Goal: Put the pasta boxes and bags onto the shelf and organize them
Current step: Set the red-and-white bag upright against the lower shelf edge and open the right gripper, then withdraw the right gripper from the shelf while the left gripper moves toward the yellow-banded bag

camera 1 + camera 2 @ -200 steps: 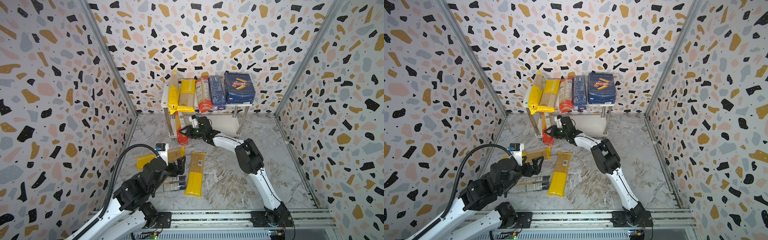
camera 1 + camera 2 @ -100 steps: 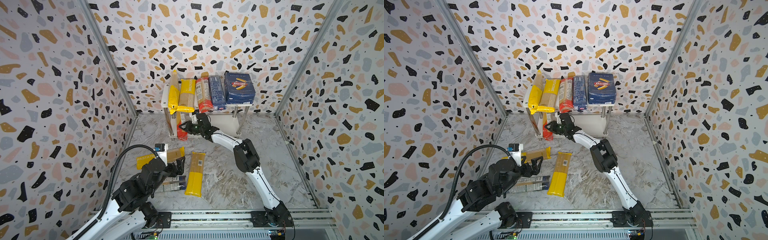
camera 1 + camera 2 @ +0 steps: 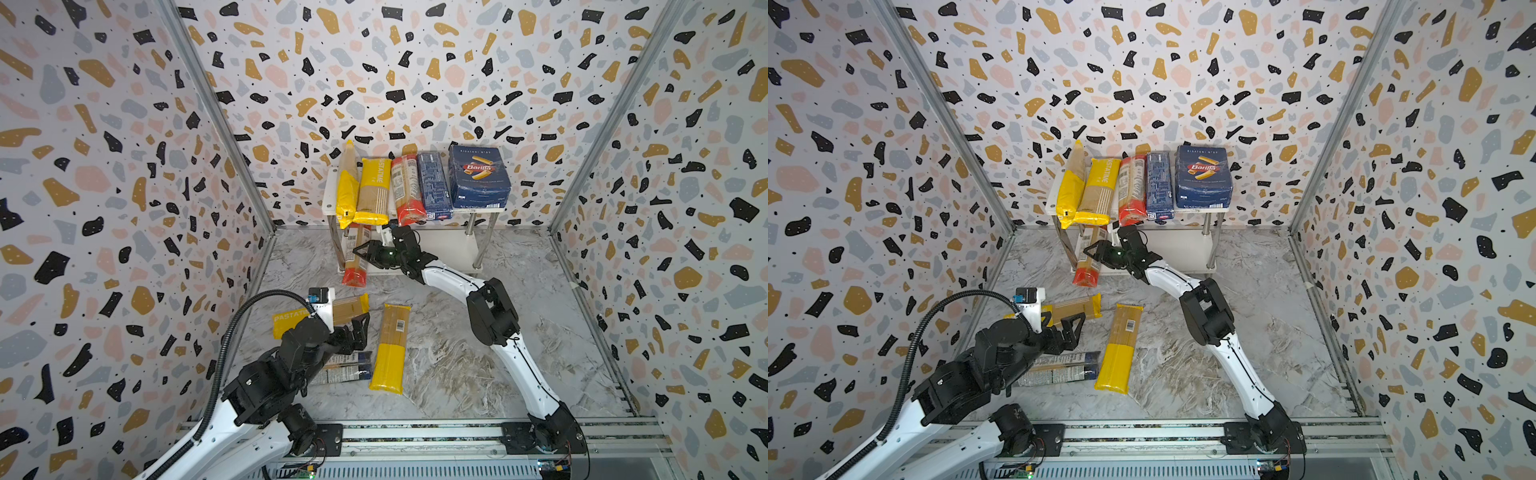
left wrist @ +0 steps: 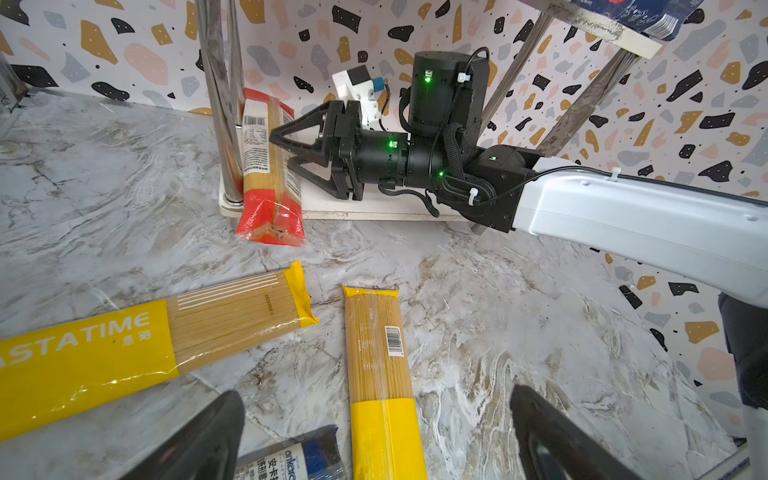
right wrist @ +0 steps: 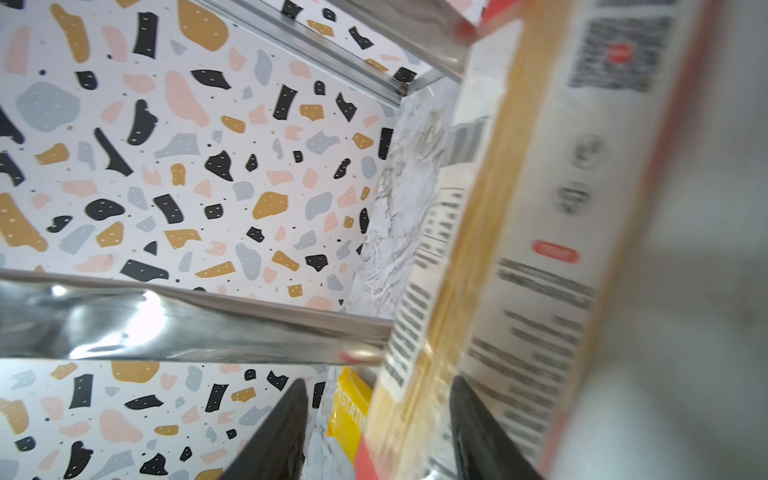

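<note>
Right hand slack on the bag lying at the lower shelf's left end.
My right hand (image 3: pixel 358 254) has its jaws parted round one edge of the red-ended bag (image 3: pixel 354 276), a gap showing on one side. The bag lies dead ahead, long axis front to back, flat on the lower shelf beside the leg (image 3: pixel 336 241), front end out past the edge. The left hand (image 3: pixel 360 330), wide open, hangs well in front of the shelf, so the right is nearer.
</note>
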Controlling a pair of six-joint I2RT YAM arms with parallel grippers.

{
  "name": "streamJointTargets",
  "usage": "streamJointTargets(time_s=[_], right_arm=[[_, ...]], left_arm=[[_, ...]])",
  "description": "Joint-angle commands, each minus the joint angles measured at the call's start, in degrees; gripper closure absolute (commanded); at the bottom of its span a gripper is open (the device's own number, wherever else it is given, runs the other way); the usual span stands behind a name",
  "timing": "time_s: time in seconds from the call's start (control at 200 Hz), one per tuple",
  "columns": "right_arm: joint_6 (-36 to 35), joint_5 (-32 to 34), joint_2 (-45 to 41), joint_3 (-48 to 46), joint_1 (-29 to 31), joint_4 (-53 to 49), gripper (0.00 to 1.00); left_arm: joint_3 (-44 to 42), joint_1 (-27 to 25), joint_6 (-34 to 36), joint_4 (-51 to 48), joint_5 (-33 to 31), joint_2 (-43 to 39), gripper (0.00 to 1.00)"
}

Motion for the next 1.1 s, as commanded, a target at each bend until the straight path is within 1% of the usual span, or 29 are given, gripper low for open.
streamJointTargets(time_s=[0.0, 0.11, 0.24, 0.36, 0.451, 0.526, 0.596, 0.721, 0.806, 0.871, 0.961, 1.096], right_arm=[[-0.7, -1.8, -2.6, 2.8, 0.8, 3.1, 0.45], [-0.6, -2.2, -4.4, -0.8, 0.8, 3.9, 0.44], [-4.8, -1.9, -10.3, -7.2, 0.6, 0.8, 0.44], [-9.6, 0.0, -20.0, -20.3, 0.7, 0.1, 0.43], [-12.2, 1.5, -27.8, -31.1, 0.6, 0.1, 0.36], [-13.7, 2.2, -33.6, -38.3, 0.5, -0.8, 0.31], [-14.0, 2.3, -38.5, -44.6, 0.5, -0.8, 0.27], [-12.9, 1.5, -46.8, -55.3, 0.6, 0.9, 0.25], [-13.7, 2.3, -52.7, -61.3, 0.8, -0.1, 0.24], [-14.8, 3.7, -57.9, -65.8, 0.8, -1.3, 0.24], [-16.5, 4.9, -65.5, -70.9, 0.2, -4.7, 0.22], [-18.8, 7.8, -77.3, -76.6, -0.8, -10.7, 0.19]], left_arm=[[1.0, 0.4, 0.7, 0.0, -0.5, -0.8, 0.0], [1.1, 0.4, 0.7, -0.3, -0.6, -1.3, 0.01], [1.1, 0.4, 0.5, -0.5, -0.4, -1.3, 0.01], [0.9, 0.4, -0.4, -0.7, 1.1, -0.8, 0.01], [0.3, 0.4, -1.2, -0.6, 3.2, -0.5, 0.01], [-0.8, 0.4, -2.7, -0.7, 4.5, 0.1, 0.01], [-2.2, 0.5, -4.1, -0.2, 6.7, 0.7, 0.01], [-6.2, 0.4, -7.1, 2.7, 11.8, 2.2, 0.0], [-9.7, 0.2, -10.1, 5.3, 12.3, 3.4, 0.0], [-12.4, -0.8, -11.9, 7.7, 11.2, 4.2, 0.0], [-14.4, -3.4, -13.7, 9.1, 8.8, 6.3, 0.0], [-15.9, -10.4, -16.6, 13.1, 5.0, 12.0, 0.01]])
